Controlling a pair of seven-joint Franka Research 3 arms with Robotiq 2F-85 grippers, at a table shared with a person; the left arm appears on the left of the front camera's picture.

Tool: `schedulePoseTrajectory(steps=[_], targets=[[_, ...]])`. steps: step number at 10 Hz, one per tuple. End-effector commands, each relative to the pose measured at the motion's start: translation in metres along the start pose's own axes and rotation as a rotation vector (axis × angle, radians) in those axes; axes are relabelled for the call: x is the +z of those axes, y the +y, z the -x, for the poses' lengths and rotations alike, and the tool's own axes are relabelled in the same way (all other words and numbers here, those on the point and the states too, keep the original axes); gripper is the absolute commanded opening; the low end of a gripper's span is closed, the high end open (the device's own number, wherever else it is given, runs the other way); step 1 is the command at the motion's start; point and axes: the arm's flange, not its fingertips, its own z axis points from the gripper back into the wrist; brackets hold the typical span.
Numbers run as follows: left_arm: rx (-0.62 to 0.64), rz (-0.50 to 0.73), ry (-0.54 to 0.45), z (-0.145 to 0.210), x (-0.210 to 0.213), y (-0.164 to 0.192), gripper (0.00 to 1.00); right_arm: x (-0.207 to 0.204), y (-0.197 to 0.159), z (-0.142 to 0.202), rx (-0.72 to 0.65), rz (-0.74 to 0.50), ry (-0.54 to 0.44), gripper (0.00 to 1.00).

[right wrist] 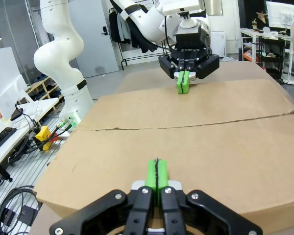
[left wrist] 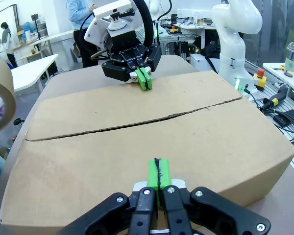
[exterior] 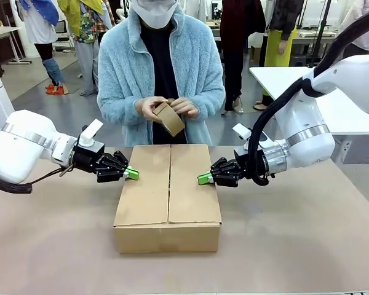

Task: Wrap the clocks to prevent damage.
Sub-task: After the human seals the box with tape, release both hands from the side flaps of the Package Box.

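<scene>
Cardboard dominates my screens: a large brown corrugated box (exterior: 168, 196) sits mid-way across the tan table (exterior: 307, 246). Its two top flaps are folded flat and meet along a seam running away from me towards the person.

My left gripper (exterior: 133, 174) is squeezed fully together, green pads face to face with nothing between them, its tip at the box's left top edge. My right gripper (exterior: 204, 179) mirrors it at the opposite edge, likewise clamped tight and empty. The two point at each other across the lid. On the wrist cameras the pads sit low over the cardboard, but I cannot tell whether they actually touch it.

Across the table, the person in a fluffy light-blue jacket (exterior: 120, 74) holds a roll of brown packing tape (exterior: 168, 118) in both hands (exterior: 149, 108), chest high, above the box's far end and clear of it.

On the left wrist camera, a roll of beige tape (left wrist: 1, 93) looms at the frame's left edge.
</scene>
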Motion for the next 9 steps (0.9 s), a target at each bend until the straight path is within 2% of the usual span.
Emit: schedulePoseTrajectory(steps=[1, 9], targets=[[0.008, -0.006, 0.006, 0.0044, -0.0029, 0.0008, 0.01, -0.0005, 0.0001, 0.0039, -0.007, 0.013, 0.011, 0.01], [0.008, -0.006, 0.006, 0.0044, -0.0029, 0.0008, 0.01, -0.0005, 0.0001, 0.0039, -0.007, 0.013, 0.011, 0.01]])
